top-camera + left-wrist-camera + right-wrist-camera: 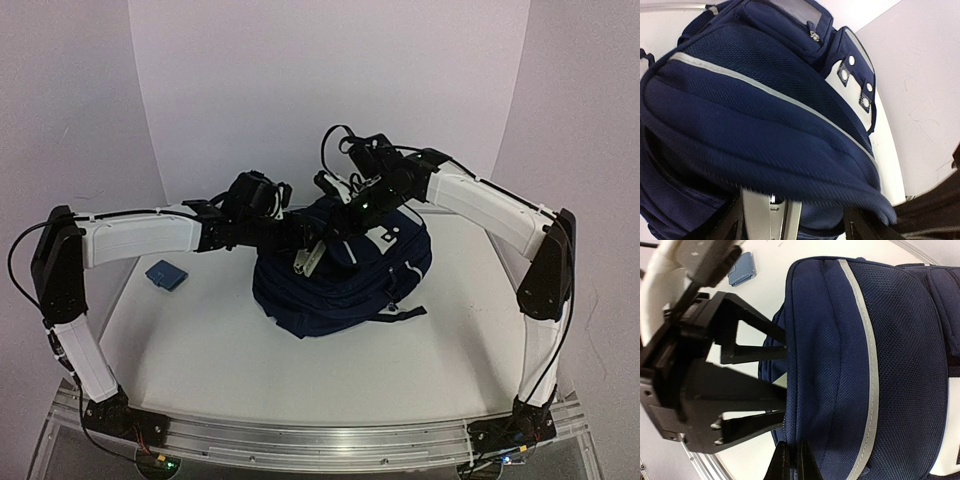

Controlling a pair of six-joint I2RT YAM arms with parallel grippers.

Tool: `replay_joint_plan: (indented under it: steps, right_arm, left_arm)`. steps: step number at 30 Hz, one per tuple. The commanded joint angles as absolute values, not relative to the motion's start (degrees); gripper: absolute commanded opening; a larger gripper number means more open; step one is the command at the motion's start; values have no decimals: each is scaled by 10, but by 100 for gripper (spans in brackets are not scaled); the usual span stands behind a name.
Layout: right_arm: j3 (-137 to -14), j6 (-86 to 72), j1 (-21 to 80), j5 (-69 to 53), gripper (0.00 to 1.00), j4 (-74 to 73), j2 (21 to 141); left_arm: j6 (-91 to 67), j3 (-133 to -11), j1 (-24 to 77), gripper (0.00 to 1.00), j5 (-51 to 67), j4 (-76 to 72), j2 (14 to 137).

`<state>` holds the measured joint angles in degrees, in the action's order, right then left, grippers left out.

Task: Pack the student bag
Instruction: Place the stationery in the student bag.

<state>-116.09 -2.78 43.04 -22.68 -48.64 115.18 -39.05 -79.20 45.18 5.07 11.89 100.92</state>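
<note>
The student bag [340, 285] lay on its side in the middle of the bench [300, 370], toward the far edge, with its pale reflective strip [867, 340] curving across the navy mesh panel. Its front pocket [790, 20] looked zipped shut. The main compartment was open. A dark seam ran along the panel's edge, and the left wrist view gave a look inside, where pale items showed.

The left gripper [780, 381] was at that seam with its fingers spread wide and their tips lost against or under the fabric edge. From its own wrist view the panel's lip overhung the fingers. It gripped nothing that could be made out and appeared to be reaching into the open bag, around a pale item. The right gripper [791, 447] met the same seam a little further along, its fingers drawn almost together. Whether they pinched a zip pull, a fold of cloth or nothing could not be told.

A small flat blue case [166, 274] lay on the bench well apart from the bag, on the left arm's side, outside any compartment. Judging from this, packing was under way: the left gripper was reaching into the open bag, and the blue case, if it was meant to go in, was not yet loaded, nor was the bag closed afterwards.
</note>
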Motion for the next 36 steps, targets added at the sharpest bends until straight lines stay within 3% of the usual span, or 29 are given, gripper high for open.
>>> replay_joint_plan:
  steps: [1, 7, 19, 26, 36]
  right_arm:
    - [-1164, -32, 432, -258, 0, -435, 1149]
    - [-1161, -31, 432, -261, 0, -435, 1146]
    - [-1155, -28, 432, -269, 0, -435, 1140]
    - [-1157, -30, 432, -276, 0, -434, 1142]
    - [-1159, -36, 432, -287, 0, -432, 1145]
  left_arm:
    - [-390, -772, 463, 72, 30, 95, 952]
    - [-389, -723, 463, 82, 39, 97, 910]
    - [-428, -647, 463, 73, 69, 66, 901]
    - [-415, -668, 464, 62, 101, 34, 946]
    - [-419, -697, 463, 30, 166, -53, 994]
